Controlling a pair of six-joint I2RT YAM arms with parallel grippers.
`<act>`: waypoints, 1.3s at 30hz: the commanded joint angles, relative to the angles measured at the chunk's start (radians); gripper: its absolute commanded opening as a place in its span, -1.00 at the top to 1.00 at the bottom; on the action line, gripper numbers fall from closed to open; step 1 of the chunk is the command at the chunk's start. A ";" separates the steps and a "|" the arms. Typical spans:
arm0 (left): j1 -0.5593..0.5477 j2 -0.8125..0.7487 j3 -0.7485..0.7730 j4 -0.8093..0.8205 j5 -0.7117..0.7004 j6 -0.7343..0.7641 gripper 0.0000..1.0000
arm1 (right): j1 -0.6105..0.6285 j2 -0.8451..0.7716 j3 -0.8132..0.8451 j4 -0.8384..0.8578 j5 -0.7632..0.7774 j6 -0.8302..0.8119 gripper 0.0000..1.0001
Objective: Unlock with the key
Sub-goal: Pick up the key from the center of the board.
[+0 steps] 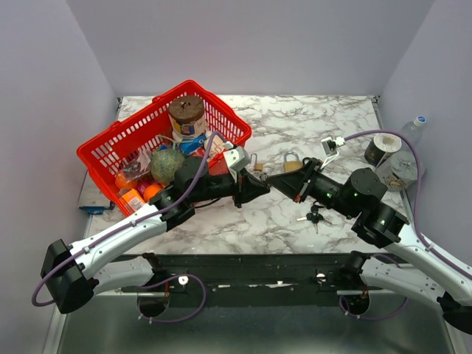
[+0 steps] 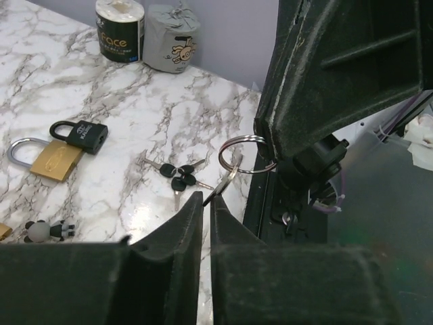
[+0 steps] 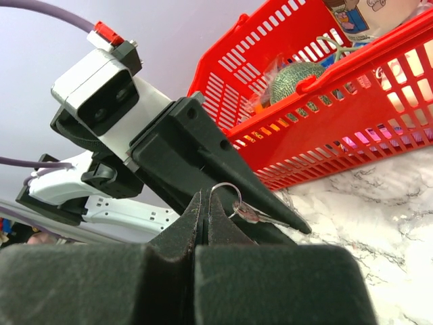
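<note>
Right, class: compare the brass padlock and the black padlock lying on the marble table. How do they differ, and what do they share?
Body: the brass padlock is gold-coloured; the black padlock is dark with white lettering.
Shackle: the brass padlock's is bare silver metal; the black padlock's is black.
Shared: both lie flat on the marble table, side by side, with their shackles closed.
</note>
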 commanded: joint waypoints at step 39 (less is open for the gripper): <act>-0.010 0.037 0.014 -0.289 0.283 0.134 1.00 | -0.002 0.192 0.188 -0.472 -0.315 -0.608 0.31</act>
